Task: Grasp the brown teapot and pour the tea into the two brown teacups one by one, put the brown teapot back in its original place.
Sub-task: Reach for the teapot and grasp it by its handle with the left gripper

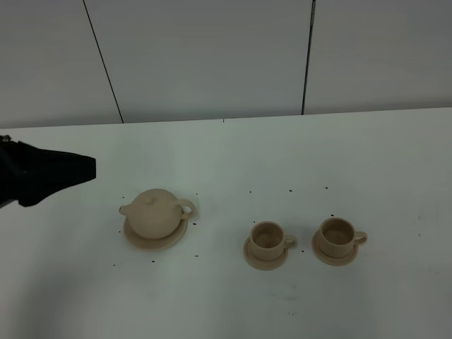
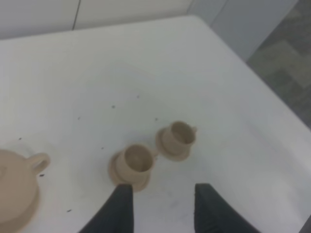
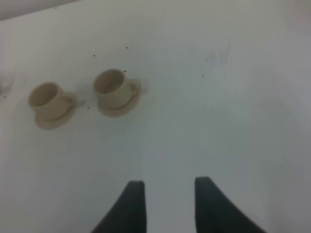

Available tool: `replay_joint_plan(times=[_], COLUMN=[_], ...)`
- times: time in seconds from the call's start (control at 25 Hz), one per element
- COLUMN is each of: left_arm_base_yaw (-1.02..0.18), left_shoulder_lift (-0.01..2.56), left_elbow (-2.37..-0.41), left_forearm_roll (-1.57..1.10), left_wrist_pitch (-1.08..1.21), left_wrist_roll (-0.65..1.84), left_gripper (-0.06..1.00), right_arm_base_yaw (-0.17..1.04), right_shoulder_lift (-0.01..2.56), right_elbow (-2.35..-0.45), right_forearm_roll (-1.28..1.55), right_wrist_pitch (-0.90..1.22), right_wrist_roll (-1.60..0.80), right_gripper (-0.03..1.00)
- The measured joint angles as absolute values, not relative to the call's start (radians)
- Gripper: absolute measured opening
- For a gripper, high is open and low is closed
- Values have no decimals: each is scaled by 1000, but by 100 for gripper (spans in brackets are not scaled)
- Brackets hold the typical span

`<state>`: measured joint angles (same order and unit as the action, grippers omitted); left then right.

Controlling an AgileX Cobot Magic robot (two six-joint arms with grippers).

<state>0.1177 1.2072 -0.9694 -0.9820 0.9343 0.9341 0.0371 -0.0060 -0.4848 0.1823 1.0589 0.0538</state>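
The brown teapot stands lid on upon its wide saucer, left of centre. Part of it shows in the left wrist view. The two brown teacups stand on small saucers to its right: left cup and right cup. Both show in the left wrist view and the right wrist view. No tea shows in the cups. My left gripper is open and empty, hovering left of the teapot. My right gripper is open and empty, apart from the cups.
The white table carries small dark specks around the tea set. A pale panelled wall stands behind the far edge. The table's edge and grey floor show in the left wrist view.
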Motion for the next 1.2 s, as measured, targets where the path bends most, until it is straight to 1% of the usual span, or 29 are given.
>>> replay_joint_plan(times=[0.12,0.24,0.44,0.72,0.84,1.04,1.2], left_arm_base_yaw=[116,87,-24,-216,-304,-442,-520], left_shoulder_lift=[1329,1427,1553,1680,1727,1813,1895], left_elbow=[-1061,-1149,-1276,-1423,-1472,-1500,-1503], left_forearm_roll=[-966,-940,-805,-482,-282,-13,181], left_wrist_pitch=[944,944,939,872,866,860,853], left_wrist_roll=[938,952,930,774,694,603,538], left_gripper=[37,37,37,37,37,37,37], right_arm_base_yaw=[37,37,37,37,37,37,37], right_shoulder_lift=[-6,-6,-6,-6,-6,-6,-6], right_elbow=[-485,-484,-484,-484,-484,-484,-484], right_forearm_roll=[182,182,182,182,182,182,182], right_wrist_pitch=[1059,1059,1059,1059,1059,1059,1059], right_wrist_roll=[53,53,53,54,54,54,54], right_gripper=[24,24,24,24,24,24,24])
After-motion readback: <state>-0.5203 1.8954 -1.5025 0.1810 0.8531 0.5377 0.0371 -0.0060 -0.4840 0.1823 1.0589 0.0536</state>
